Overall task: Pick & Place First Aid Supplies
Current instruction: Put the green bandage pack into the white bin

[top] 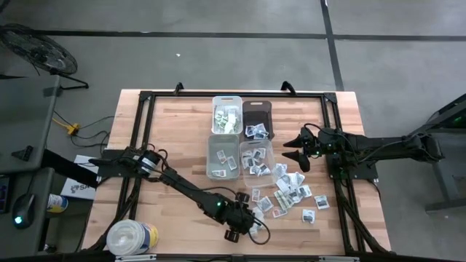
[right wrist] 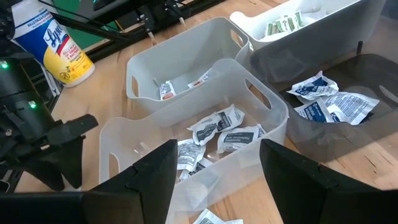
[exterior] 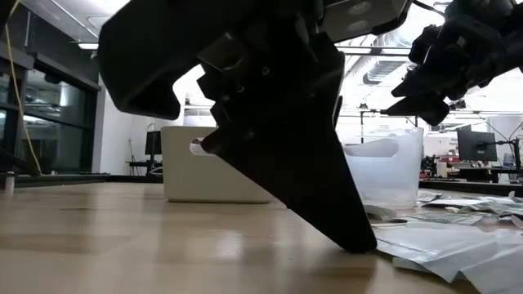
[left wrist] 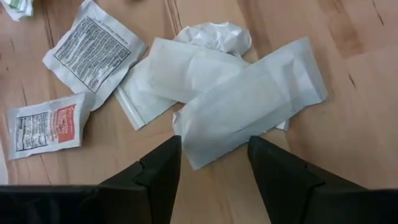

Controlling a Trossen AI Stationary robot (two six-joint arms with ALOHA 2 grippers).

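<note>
Several small paper packets (top: 291, 191) lie loose on the wooden table, right of the near middle. My left gripper (left wrist: 214, 146) is open and low over the near ones, slanting down. Its two fingers stand on either side of the near end of a long plain white packet (left wrist: 249, 102). That packet lies flat across another white packet (left wrist: 165, 78). In the low view one left fingertip (exterior: 358, 238) is down at the table beside the packets. My right gripper (top: 295, 149) hangs open above the table's right side, facing the bins, with nothing between its fingers. My left gripper comes slanting down from the table's left, one finger on each side of the long white packet's near end (left wrist: 193, 149). I cannot tell whether either finger touches it. The packet lies flat on the table and on the packet under it.
Four small bins stand mid-table: a white one (top: 226, 100), a dark one (top: 256, 105) and two clear ones (top: 211, 156) (top: 271, 149), all holding packets. A printed packet (left wrist: 93, 50) and a red-marked one (left wrist: 46, 124) lie by the left gripper. A round tub (top: 131, 238) stands near-left.
</note>
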